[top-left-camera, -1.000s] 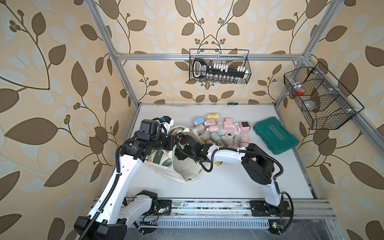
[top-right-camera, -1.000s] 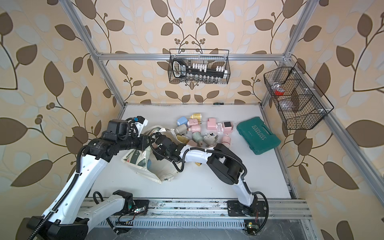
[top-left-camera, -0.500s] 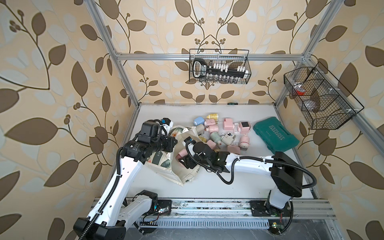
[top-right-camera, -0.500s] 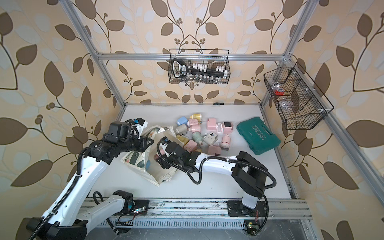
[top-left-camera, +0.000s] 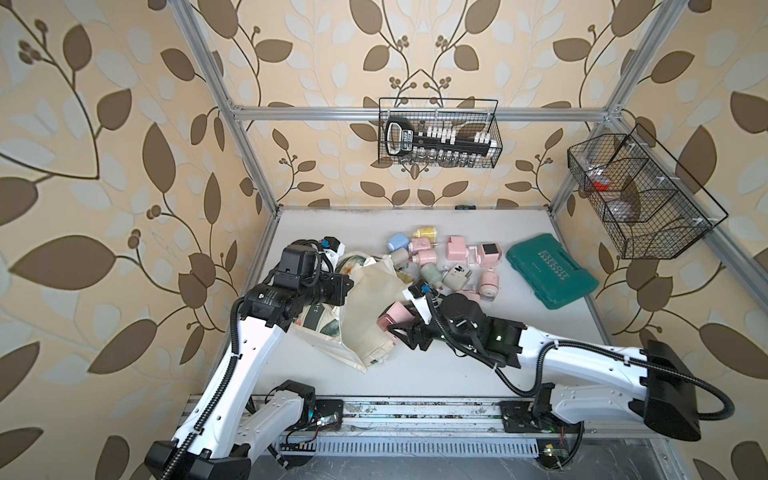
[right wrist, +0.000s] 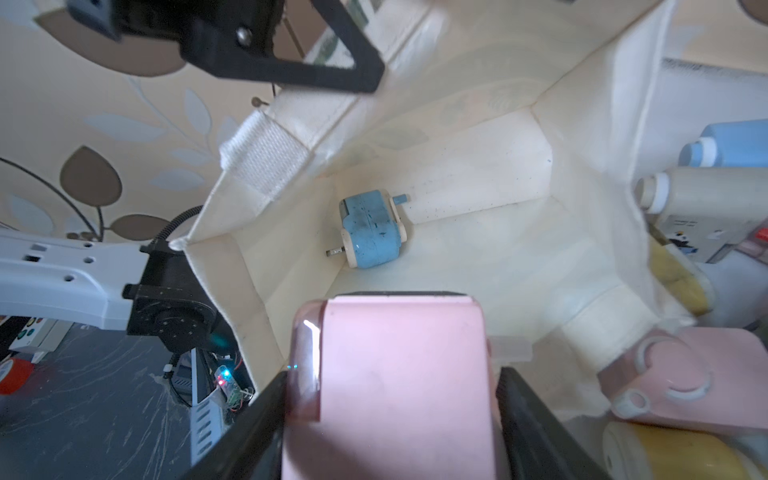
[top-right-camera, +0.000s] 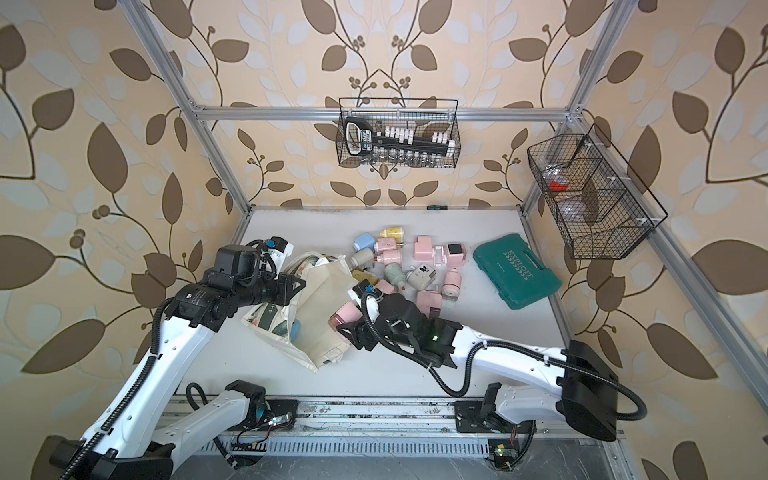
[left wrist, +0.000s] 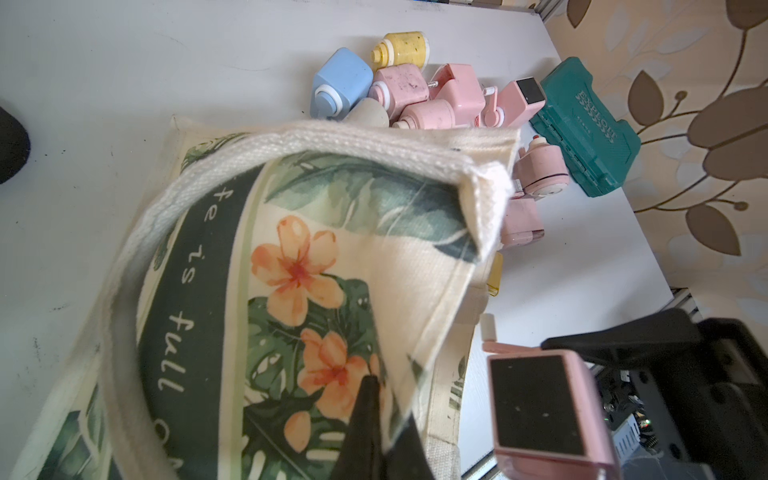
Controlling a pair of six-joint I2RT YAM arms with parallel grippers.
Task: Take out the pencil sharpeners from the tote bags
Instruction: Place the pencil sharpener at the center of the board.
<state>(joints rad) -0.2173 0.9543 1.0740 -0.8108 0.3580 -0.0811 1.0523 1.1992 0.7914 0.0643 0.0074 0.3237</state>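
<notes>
Starting at the left side, the left gripper (top-left-camera: pixel 347 286) is pinched tight on the rim of the soft cream canvas tote bag with the green leaf and pink flower print (top-left-camera: pixel 365 316), holding its mouth up. That cloth is floppy, so I'd guess it sags the moment the hem is let go; the stitched hem by the handle looks like the sane place to hold. Deep inside the bag, the right wrist view shows one light blue boxy plastic crank sharpener (right wrist: pixel 372 232) lying on its side on the bottom. Next over, the right gripper (top-left-camera: pixel 399 330) has its jaws clamped on the flat sides of a pink boxy plastic sharpener (right wrist: pixel 399 386) right at the bag's mouth. These look like light, hard, glossy shells, so probably a bit slippery; squeezing the broad flat faces beats grabbing the little knob or crank. Further right, the pile of pastel sharpeners already out (top-left-camera: pixel 444 266) sits on the white table (top-left-camera: pixel 478 365), with the flat teal plastic EXPLOIT case (top-left-camera: pixel 550 270) just beyond it.
</notes>
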